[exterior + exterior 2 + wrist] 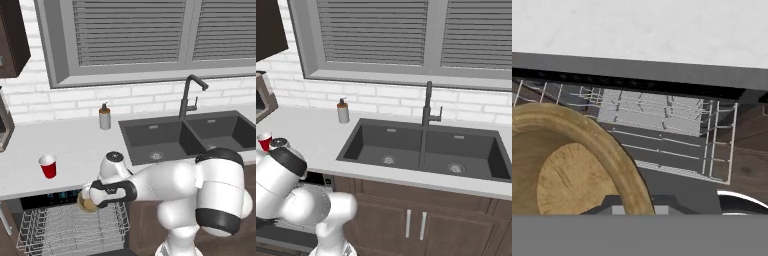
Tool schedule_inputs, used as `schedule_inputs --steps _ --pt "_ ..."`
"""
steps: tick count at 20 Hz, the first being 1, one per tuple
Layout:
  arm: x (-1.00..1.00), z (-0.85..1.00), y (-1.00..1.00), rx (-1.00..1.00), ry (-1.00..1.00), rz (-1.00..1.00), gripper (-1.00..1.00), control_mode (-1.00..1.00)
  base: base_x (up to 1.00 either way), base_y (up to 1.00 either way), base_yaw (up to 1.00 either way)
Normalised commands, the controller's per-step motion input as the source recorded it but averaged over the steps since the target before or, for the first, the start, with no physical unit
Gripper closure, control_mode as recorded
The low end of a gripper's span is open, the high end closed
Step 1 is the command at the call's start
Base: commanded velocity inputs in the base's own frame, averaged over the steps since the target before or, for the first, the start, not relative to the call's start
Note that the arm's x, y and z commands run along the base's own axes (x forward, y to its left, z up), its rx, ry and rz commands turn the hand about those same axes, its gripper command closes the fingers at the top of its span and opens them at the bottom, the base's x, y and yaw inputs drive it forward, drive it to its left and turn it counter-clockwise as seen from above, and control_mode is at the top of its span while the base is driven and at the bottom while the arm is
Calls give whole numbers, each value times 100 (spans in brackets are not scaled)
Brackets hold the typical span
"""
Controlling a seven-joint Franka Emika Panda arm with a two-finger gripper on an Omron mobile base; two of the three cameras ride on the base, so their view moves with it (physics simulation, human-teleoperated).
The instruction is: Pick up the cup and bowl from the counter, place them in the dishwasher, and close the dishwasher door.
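Counter [75,145] with one cup [48,166] (one bowl [572,165] over rack [70,230])

Soap bottle [104,117] beside faucet [189,95]

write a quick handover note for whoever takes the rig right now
Pincer: shut on the bowl, held above the pulled-out white rack of the open dishwasher.
Cup: upright on the counter, left of the sink, untouched.
Done: bowl lifted off the counter.
Left: set the bowl in the rack, fetch and load the cup, close the dishwasher door.
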Motion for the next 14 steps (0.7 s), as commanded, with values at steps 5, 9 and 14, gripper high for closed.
schedule_inputs --steps 5,9,14 --pt "0 -25 30 -1 5 11 100 -100 0 0 0" --pt "0 -33 25 -3 6 8 100 -100 0 0 0" --pt "-4 -32 59 -1 5 1 100 -100 0 0 0"
